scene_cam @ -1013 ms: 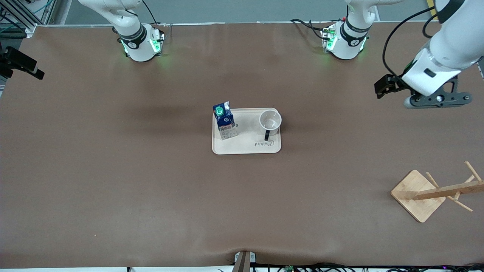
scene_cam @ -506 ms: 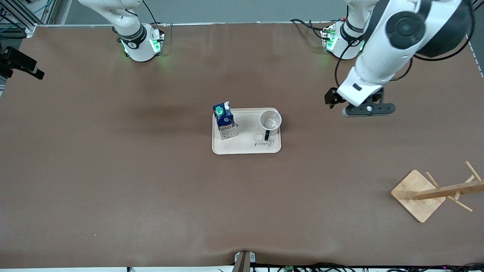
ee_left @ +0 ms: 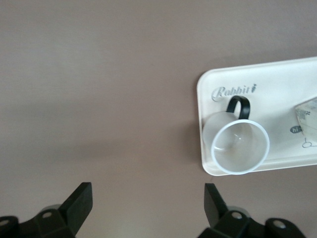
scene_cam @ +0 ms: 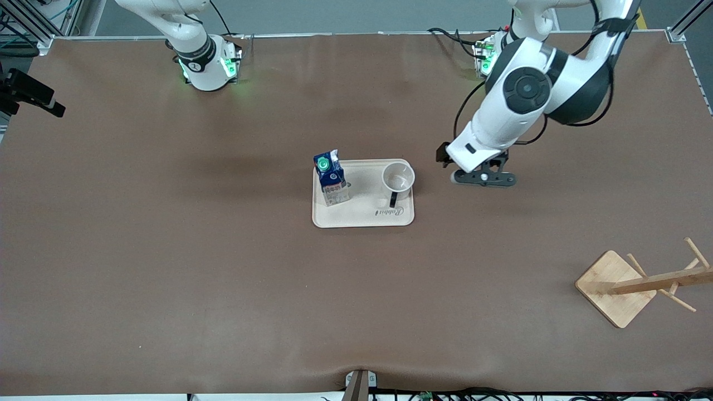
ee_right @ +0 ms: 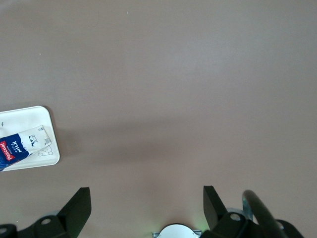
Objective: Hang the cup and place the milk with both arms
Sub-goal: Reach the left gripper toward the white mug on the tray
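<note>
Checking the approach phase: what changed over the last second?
The left hand swept in from the left arm's end of the table toward the tray and now hangs over bare table beside the cup, open and empty. Nothing was taken hold of or let go. Cup, milk, tray and wooden rack stayed put; the right arm waits, its hand open.

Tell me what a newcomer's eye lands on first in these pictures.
A cream rectangular tray sits mid-table, carrying a dark-blue gable-top milk carton with a green cap and a small white mug with a black handle. The left end effector hovers open over bare table beside the mug. A bamboo mug rack stands at the left arm's end.
</note>
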